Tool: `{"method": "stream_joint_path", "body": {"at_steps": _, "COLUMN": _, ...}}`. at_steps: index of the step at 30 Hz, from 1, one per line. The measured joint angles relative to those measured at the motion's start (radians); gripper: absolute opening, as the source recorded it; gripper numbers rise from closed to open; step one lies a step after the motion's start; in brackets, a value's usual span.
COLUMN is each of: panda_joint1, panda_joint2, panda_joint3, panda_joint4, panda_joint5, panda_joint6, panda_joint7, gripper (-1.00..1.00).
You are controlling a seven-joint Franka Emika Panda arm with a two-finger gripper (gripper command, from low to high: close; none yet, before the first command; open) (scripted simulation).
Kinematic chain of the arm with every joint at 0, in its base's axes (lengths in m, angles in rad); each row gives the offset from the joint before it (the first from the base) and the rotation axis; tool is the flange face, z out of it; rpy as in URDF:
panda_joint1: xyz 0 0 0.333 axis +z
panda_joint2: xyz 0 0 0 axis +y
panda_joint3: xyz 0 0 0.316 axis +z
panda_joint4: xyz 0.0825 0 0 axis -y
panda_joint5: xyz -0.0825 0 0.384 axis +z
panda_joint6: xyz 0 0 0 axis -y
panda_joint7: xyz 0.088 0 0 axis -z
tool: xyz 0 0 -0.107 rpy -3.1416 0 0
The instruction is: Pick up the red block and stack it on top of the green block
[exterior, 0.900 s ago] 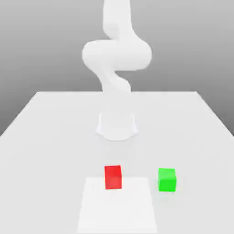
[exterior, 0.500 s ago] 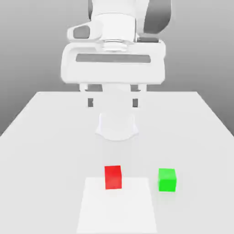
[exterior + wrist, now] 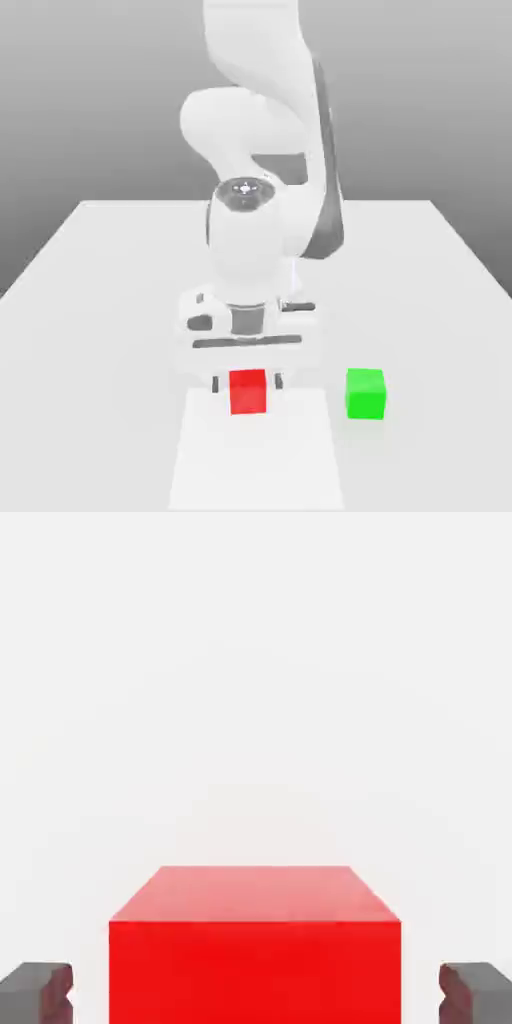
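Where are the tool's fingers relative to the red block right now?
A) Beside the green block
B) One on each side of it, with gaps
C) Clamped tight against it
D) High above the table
B: in the hand view the tool has a dark finger on each side of the red block, with white gaps between.

red block [image 3: 248, 391] on tabletop [image 3: 100, 300], near front edge, about mid-width | green block [image 3: 365, 393] on tabletop, beside it toward the exterior view's right, apart, same depth | gripper [image 3: 246, 383] low over red block, one finger [image 3: 35, 992] each side, gaps showing | arm behind blocks
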Motion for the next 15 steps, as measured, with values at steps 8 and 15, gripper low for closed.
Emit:
{"method": "stream_joint_path", "body": {"at_steps": 8, "panda_joint1": -0.003, "panda_joint2": -0.115, "panda_joint3": -0.005, "panda_joint4": -0.016, "panda_joint5": -0.024, "panda_joint6": -0.099, "panda_joint7": 0.018, "gripper": -1.00}}
{"method": "stream_joint_path", "body": {"at_steps": 15, "panda_joint1": 0.039, "panda_joint2": -0.289, "panda_joint3": 0.009, "panda_joint4": -0.029, "panda_joint5": -0.031, "panda_joint6": -0.261, "panda_joint7": -0.057, "gripper": -1.00}}
